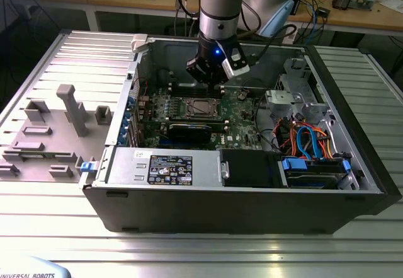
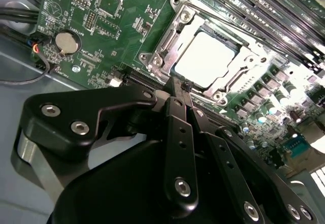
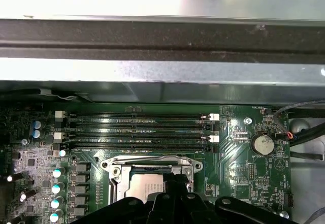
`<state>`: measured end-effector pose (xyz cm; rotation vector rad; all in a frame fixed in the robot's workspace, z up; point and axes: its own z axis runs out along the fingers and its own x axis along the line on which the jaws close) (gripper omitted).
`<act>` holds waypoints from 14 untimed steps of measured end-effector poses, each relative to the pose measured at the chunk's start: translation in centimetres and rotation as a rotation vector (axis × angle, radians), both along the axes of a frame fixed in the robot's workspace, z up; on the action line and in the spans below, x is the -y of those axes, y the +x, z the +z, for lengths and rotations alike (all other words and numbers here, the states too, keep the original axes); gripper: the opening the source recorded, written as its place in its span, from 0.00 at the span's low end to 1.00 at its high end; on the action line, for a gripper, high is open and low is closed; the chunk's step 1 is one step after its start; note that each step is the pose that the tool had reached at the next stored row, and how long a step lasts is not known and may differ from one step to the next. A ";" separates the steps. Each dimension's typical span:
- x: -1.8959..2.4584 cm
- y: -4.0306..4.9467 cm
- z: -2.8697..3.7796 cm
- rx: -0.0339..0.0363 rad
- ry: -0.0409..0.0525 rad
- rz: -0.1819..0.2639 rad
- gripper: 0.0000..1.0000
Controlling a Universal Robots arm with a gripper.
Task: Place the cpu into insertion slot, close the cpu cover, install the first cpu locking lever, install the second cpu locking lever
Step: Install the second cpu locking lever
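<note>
1. A ribbed silvery metal tabletop carries an open dark grey computer case lying on its side.
2. Inside the case, a green motherboard lies flat, with long narrow black memory slots beside the socket.
3. The grey and blue robot arm reaches down into the case from above.
4. Its black hand hangs just above the socket's edge; the fingers look pressed together, pinching nothing.
5. The square insertion slot with silvery metal rim sits mid-board.
6. The thin silvery metal cpu cover lies closed, flat over the slot.
7. The small square silvery-grey cpu rests in the slot, showing through the cover's window.
8. A round silver coin battery sits well apart from the socket.
</note>
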<state>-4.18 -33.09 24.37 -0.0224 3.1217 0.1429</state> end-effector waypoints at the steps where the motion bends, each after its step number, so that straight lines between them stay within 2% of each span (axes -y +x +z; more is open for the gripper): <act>1: 0.00 0.00 0.30 -0.0001 -0.0001 0.000 0.11; 5: 0.05 0.00 0.31 -0.0001 0.0000 0.000 0.11; 11: 0.74 0.00 0.29 0.0000 0.0000 0.000 0.11; 14: 0.81 0.00 0.29 0.0000 0.0001 0.000 0.11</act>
